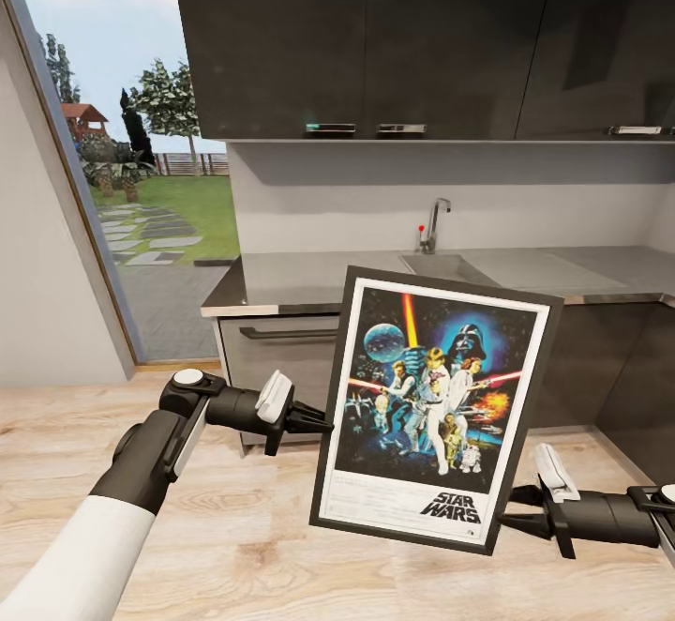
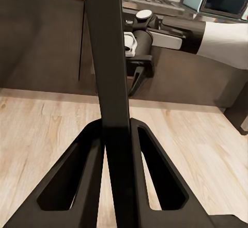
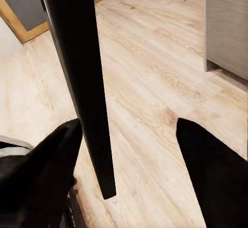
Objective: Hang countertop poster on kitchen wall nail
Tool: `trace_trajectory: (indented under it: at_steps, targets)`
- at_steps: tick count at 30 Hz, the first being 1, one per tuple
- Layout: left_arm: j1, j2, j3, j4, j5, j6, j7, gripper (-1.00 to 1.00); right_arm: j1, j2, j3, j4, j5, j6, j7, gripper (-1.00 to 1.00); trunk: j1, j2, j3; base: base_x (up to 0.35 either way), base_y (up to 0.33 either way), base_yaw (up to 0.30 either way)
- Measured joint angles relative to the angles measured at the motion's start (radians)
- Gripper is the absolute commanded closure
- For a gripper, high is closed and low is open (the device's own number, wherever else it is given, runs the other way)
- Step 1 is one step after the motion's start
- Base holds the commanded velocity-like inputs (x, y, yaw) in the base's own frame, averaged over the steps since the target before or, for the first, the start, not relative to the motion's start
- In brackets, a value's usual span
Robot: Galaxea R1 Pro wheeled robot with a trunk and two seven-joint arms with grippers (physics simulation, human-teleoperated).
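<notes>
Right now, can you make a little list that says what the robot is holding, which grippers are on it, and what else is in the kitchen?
held thing: Star Wars poster, off the counter, above the wooden floor, tilted
left gripper: shut on the poster's left edge
right gripper: open, one finger by the frame's lower right edge
behind it: grey kitchen countertop with sink and chrome tap
above: dark wall cabinets
wall nails: cannot tell
</notes>
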State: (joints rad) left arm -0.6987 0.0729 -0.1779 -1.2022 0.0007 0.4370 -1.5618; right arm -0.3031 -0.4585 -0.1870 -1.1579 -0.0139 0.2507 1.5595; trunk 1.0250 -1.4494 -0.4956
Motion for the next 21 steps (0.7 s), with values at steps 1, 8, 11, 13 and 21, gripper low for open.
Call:
trace_trajectory:
  at_steps: [1, 8, 11, 13, 21]
  targets:
    - [0.0, 0.0, 0.001, 0.0, -0.005, 0.005, 0.001, 1.0, 0.0, 0.0, 0.001, 0.0, -0.001, -0.001, 0.002, 1.0, 0.0, 0.0, 0.0, 0.0, 0.0, 0.0]
    - [-0.001, 0.0, -0.001, 0.0, -0.004, 0.006, 0.012, 1.0, 0.0, 0.0, 0.001, 0.0, -0.001, -0.004, 0.001, 1.0, 0.0, 0.0, 0.0, 0.0, 0.0, 0.0]
    - [-0.001, 0.001, -0.001, 0.0, -0.004, 0.006, 0.013, 1.0, 0.0, 0.0, 0.001, 0.0, -0.001, -0.005, 0.001, 1.0, 0.0, 0.0, 0.0, 0.0, 0.0, 0.0]
    - [-0.001, 0.0, -0.002, 0.0, -0.004, 0.006, 0.013, 1.0, 0.0, 0.0, 0.001, 0.0, -0.001, -0.005, 0.001, 1.0, 0.0, 0.0, 0.0, 0.0, 0.0, 0.0]
    - [0.0, 0.0, -0.008, 0.001, 0.0, 0.003, 0.001, -1.0, 0.0, 0.0, 0.0, 0.0, 0.0, -0.005, 0.0, 1.0, 0.0, 0.0, 0.0, 0.0, 0.0, 0.0]
